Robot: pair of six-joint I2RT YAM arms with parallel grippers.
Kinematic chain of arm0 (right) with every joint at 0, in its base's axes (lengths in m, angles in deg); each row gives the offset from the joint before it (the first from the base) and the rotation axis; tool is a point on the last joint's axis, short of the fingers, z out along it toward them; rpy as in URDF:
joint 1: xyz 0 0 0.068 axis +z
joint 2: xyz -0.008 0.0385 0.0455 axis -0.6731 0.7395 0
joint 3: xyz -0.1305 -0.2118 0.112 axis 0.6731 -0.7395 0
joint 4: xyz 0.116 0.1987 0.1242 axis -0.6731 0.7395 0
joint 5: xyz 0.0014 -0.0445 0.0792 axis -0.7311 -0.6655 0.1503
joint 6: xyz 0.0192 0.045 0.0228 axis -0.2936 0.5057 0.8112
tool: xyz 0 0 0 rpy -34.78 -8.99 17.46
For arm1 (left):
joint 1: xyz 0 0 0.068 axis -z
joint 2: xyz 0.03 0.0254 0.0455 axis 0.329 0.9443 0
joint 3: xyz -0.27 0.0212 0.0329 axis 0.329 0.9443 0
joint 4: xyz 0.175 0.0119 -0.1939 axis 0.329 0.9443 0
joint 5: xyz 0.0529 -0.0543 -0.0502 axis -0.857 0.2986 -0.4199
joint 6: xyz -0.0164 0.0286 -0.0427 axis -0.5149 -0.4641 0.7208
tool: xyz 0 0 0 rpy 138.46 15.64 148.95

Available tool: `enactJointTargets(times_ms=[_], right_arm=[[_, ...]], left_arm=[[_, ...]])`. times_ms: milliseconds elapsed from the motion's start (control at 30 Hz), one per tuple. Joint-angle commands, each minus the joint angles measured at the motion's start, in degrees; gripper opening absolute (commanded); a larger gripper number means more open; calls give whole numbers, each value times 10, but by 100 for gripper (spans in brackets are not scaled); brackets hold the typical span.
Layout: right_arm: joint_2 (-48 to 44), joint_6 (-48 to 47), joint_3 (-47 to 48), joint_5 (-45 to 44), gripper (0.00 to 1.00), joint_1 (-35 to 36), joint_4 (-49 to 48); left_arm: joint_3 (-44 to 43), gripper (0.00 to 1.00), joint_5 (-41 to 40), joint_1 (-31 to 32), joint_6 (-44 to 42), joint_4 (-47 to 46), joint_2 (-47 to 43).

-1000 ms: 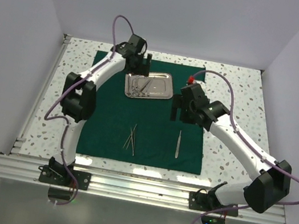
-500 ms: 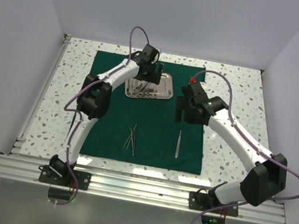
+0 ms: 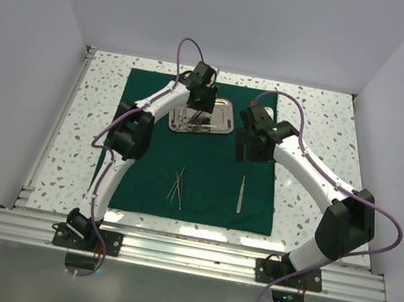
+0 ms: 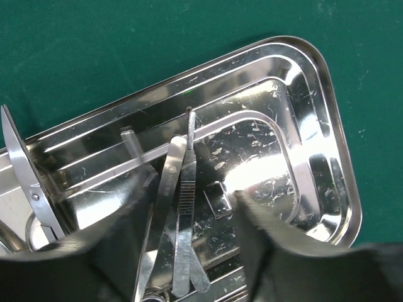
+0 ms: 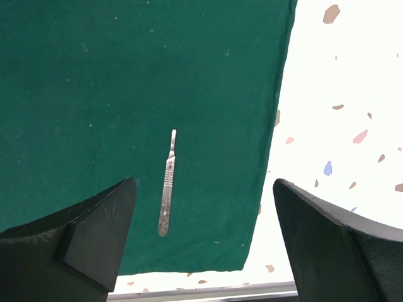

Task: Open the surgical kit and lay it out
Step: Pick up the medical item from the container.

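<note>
While the dark green cloth [image 3: 204,183] lies spread flat on the speckled worktop [image 3: 317,117], the steel tray [image 4: 327,126] sits on its far half, about midway across and skewed slightly to the cloth's edges. The left arm reaches out over the tray, and the left tool [image 4: 189,204] hangs low inside it. Its two fingers stand apart on either side of a pair of tweezers [image 4: 165,201] and a ribbed scalpel handle [image 4: 186,189], which lie crossed on the tray floor. A gap shows between the right-hand finger and the handle, so nothing is pinched. Scissors [image 4: 19,163] lie at the tray's left end, partly cut off by the edge of the wrist view.

Out on the cloth, a small cluster of thin instruments [image 3: 177,187] rests near the middle of the near half; the overhead view is too coarse to tell what kind they are. Well to their right, a second scalpel handle [image 5: 167,182] lies alone, close to the cloth's right edge.

The right tool [image 5: 203,185] hovers above the cloth to the right of the tray, its fingers spread wide and holding nothing.
</note>
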Motion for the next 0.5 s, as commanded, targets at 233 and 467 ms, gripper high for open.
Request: enactJointTargets(times_ms=[233,467], right_arm=[[26,-18,35,5,93,-6,5],[33,-18,42,4,92,-5,11]], left_arm=[[71,48,-31,1,-22,-40,-33],[62,38,-65,1,-38,-27,-24]])
